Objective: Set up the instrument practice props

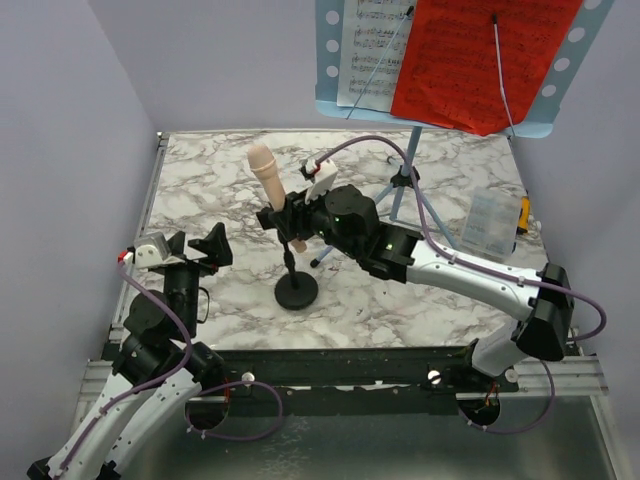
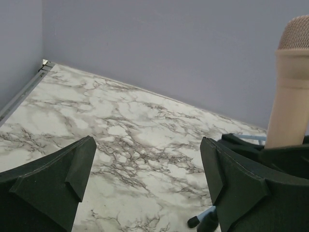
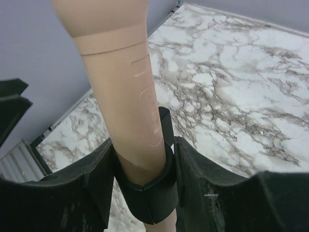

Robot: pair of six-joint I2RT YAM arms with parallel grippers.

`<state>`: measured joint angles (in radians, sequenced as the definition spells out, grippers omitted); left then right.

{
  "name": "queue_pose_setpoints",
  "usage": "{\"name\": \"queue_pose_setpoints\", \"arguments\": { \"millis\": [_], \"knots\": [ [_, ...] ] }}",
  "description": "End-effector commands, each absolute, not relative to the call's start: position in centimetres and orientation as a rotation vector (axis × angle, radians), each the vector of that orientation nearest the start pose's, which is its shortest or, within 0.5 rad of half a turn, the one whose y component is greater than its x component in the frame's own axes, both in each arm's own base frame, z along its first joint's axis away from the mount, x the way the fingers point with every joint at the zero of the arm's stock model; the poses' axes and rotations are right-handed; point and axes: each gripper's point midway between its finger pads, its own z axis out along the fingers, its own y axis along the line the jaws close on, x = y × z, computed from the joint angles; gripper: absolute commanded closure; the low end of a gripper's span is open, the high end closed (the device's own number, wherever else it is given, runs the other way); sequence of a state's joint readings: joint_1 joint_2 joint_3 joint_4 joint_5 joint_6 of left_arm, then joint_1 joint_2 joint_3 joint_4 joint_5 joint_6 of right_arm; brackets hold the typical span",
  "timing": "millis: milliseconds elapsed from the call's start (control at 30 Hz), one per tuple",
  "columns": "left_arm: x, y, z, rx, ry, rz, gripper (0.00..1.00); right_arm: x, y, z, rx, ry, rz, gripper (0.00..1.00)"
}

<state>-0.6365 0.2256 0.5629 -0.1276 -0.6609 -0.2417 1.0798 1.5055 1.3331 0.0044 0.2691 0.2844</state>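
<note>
The microphone (image 1: 266,175) sat in the clip of its black stand (image 1: 296,292), near the middle of the table (image 1: 200,180). The right gripper (image 1: 288,215) was closed on it at the clip. The left gripper (image 1: 197,247), near the left edge, stood wide open and held nothing.

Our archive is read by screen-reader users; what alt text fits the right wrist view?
The right pincer is closed on the black clip cradling a pinkish-beige microphone, which rises out of the top of the picture. Behind lies a marble-patterned table, with a lilac wall at left.
</note>
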Motion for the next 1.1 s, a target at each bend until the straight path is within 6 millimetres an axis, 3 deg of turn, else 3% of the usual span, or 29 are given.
{"name": "queue_pose_setpoints", "arguments": {
  "millis": [0,233,467,667,967,1067],
  "knots": [
    [21.2,-2.4,31.4,-0.318,1.376,-0.236,0.02,28.7,42.5,40.2,-0.323,1.48,0.797,1.0],
    [20.7,-1.7,31.6,-0.335,1.352,-0.234,0.02,34.2,42.6,42.3,-0.208,1.302,0.488,1.0],
    [20.6,-2.2,31.7,-0.319,1.356,-0.263,0.02,38.6,42.6,41.0,-0.048,1.231,0.26,1.0],
    [20.7,-2.6,31.6,-0.302,1.364,-0.275,0.02,40.3,41.9,39.3,0.059,1.198,0.209,1.0],
    [20.8,-2.9,31.5,-0.286,1.372,-0.279,0.02,40.5,40.2,36.4,0.141,1.204,0.184,1.0],
    [20.8,-3.0,31.5,-0.287,1.371,-0.285,0.02,40.4,40.1,35.7,0.143,1.218,0.191,0.9]
  ]
}}
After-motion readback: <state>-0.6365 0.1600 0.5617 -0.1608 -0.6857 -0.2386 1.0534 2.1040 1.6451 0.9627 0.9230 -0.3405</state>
